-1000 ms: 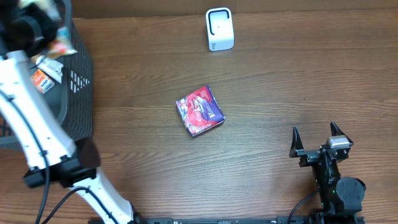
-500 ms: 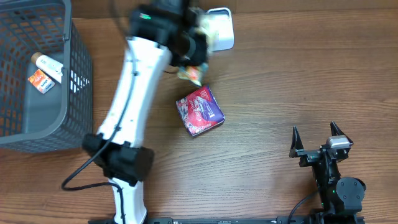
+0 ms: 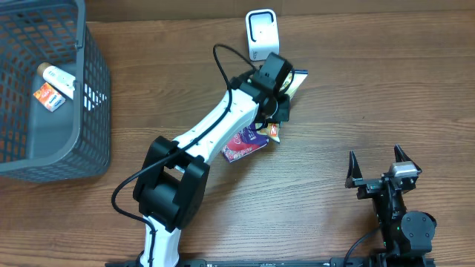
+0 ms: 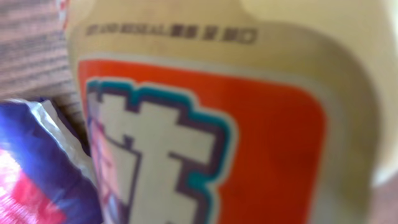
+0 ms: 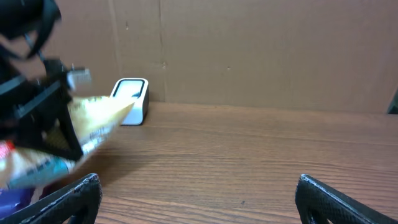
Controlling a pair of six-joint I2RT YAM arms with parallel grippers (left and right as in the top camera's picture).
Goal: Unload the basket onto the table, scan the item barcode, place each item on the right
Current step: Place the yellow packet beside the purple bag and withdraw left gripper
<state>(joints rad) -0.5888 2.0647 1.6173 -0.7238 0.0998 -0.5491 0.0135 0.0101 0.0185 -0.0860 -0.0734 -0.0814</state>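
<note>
**Setting the packet down on the tabletop**

The left end effector (image 3: 280, 104) is clenching a cream-and-orange foil snack packet (image 3: 297, 81), which is hanging above the dark wooden tabletop (image 3: 356, 89), just in front and to the right of the white box-shaped barcode scanner (image 3: 261, 34). In the left wrist view the packet's printed face (image 4: 205, 143) is filling nearly the whole frame. No barcode is showing there, so I cannot tell which side carries it. A purple-and-red foil packet (image 3: 245, 142) is lying on the tabletop just below the held one. The right end effector (image 3: 375, 157) is sitting released, well apart from the work, its two fingers (image 5: 74, 199) framing the scanner (image 5: 130, 99) from afar.

The step in hand appears to be setting the packet down. To do it well, the arm is probably going to need to lower the packet until it is just above the tabletop. Foil is crinkling easily, so the packet should be let go close to the wood, without pressing it down. The grey plastic mesh basket (image 3: 93, 111) is standing far left.
</note>
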